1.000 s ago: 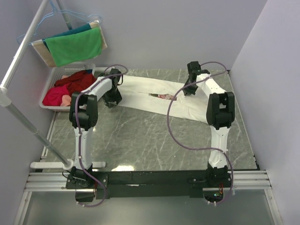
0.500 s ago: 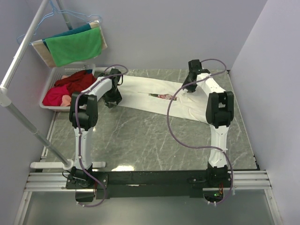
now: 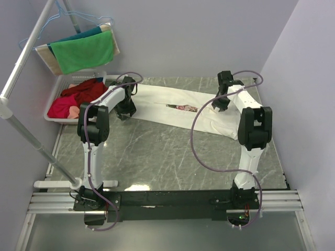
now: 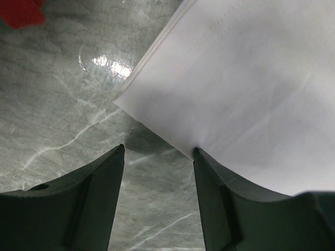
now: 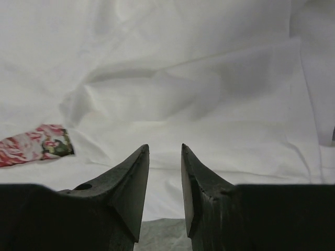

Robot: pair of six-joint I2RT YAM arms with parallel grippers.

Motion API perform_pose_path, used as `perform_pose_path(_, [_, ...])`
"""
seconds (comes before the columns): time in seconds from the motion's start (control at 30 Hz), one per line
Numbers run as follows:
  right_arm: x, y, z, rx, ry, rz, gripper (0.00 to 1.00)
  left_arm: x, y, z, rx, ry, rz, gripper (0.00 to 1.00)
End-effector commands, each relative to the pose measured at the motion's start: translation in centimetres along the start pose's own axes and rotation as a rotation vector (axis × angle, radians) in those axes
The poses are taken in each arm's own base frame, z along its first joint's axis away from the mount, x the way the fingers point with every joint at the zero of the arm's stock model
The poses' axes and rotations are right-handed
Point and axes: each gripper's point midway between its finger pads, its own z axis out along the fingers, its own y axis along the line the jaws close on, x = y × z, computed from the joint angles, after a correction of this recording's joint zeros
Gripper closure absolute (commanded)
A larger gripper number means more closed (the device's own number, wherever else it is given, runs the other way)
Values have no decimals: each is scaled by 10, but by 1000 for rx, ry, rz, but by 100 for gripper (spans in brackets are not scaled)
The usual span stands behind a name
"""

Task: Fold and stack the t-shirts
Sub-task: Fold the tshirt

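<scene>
White floral-print cotton t-shirt (image 3: 157, 104) lies as a long folded strip across the far side of the grey marble table (image 3: 157, 157). Left hand (image 4: 157, 151), fingers apart, sits at its left corner. Right hand (image 5: 165, 149), narrowly parted and empty, hovers over the right end, probably staging a crosswise fold.

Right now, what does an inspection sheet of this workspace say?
Surface: grey marbled table.
Job's things: white cotton t-shirt with pink floral print, folded into a long strip at the far side.
Clutter: white plastic basket of red garments; green cloth hanging above it.
Grippers: left gripper open at shirt's edge; right gripper open over shirt; both hold nothing.
Cables: purple cables loop along both arms.
Surroundings: pale lilac walls; metal rail at left.
</scene>
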Motion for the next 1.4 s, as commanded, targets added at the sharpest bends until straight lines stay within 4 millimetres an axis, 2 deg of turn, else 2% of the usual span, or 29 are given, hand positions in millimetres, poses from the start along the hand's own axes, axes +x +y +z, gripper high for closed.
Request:
perform_pose_path(0.0, [15,-19,4,26,79,50,62,-7,1,-6,13,-16,1,39])
perform_pose_path(0.2, [19,-26,22,59,111,57,63,-6,2,-5,10,-13,4,39])
perform_pose_path(0.33, [22,-32,47,76,158,79,63,-9,-1,-5,15,-16,4,39])
perform_pose_path(0.43, [20,-32,57,82,174,84,64,-9,0,-6,11,-16,6,39])
perform_pose_path(0.6, [13,-34,57,105,154,81,64,-9,1,-5,4,-14,8,39])
perform_pose_path(0.67, [7,-33,56,105,137,84,65,-9,0,-5,6,-14,6,39])
perform_pose_path(0.7, [-2,-42,57,114,127,110,65,-9,0,-5,7,-13,7,39])
perform_pose_path(1.0, [-42,-30,47,69,11,115,66,-11,-1,-5,8,-15,10,39])
perform_pose_path(1.17, [-62,-12,54,2,-39,121,66,-10,-2,-3,10,-10,12,39])
perform_pose_path(1.2, [-61,-10,62,1,-32,122,66,-10,-3,-3,11,-9,12,39])
perform_pose_path(1.3, [-71,4,69,-47,-42,134,66,-11,-4,-3,13,-9,15,39])
perform_pose_path(1.37, [-82,14,67,-85,-70,146,66,-12,-4,-4,14,-12,16,39])
